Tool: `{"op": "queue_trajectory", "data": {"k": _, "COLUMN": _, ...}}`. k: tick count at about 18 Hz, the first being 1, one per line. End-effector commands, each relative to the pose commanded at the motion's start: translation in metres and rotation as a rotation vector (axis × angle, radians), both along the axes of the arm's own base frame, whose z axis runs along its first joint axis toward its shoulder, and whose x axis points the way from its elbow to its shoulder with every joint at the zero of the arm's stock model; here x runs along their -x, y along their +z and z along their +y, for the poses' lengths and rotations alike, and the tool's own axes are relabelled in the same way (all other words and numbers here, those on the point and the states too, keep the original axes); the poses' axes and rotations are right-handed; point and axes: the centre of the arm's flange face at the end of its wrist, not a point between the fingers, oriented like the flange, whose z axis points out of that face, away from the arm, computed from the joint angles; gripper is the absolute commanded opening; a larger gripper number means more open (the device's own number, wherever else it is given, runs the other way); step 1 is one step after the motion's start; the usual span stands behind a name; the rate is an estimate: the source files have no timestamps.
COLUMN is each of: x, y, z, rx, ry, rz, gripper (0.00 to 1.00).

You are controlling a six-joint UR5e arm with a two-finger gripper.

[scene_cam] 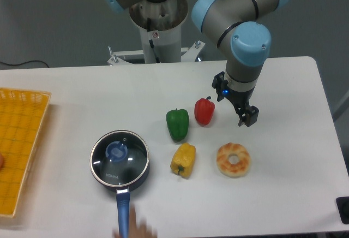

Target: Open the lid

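Note:
The lid (119,158), clear glass with a silver rim and a blue centre knob, rests flat on the dark blue saucepan (143,177) at the front left of the white table. The pan's long blue handle (123,209) points toward the front edge. My gripper (246,119) hangs at centre right, well away from the lid and just right of the red pepper. Its black fingers point down, wide apart, with nothing between them.
A red pepper (204,111), a green pepper (178,124) and a yellow pepper (184,160) lie between the pan and the gripper, with a glazed doughnut in front of the gripper. A yellow basket (19,140) sits at the left edge. A blurred skin-coloured shape (139,230) shows by the handle's end.

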Motion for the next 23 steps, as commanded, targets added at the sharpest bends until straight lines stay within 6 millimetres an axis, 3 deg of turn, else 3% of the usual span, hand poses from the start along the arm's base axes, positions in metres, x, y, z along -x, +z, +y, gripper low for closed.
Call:
{"op": "queue_trajectory", "data": {"k": 6, "x": -0.004, "y": 0.001, "z": 0.003, "rx": -0.005, "ry": 0.0, "rz": -0.001, "gripper": 1.0}}
{"op": "queue_trajectory", "data": {"k": 15, "x": -0.005, "y": 0.0, "z": -0.028, "rx": 0.004, "ry": 0.047, "rz": 0.002, "gripper": 1.0}}
{"op": "queue_trajectory", "data": {"k": 20, "x": -0.005, "y": 0.004, "z": -0.034, "rx": 0.005, "ry": 0.057, "rz": 0.003, "gripper": 1.0}}
{"op": "queue_trajectory", "data": {"k": 23, "x": -0.015, "y": 0.007, "z": -0.037, "rx": 0.003, "ry": 0.067, "rz": 0.005, "gripper": 1.0}}
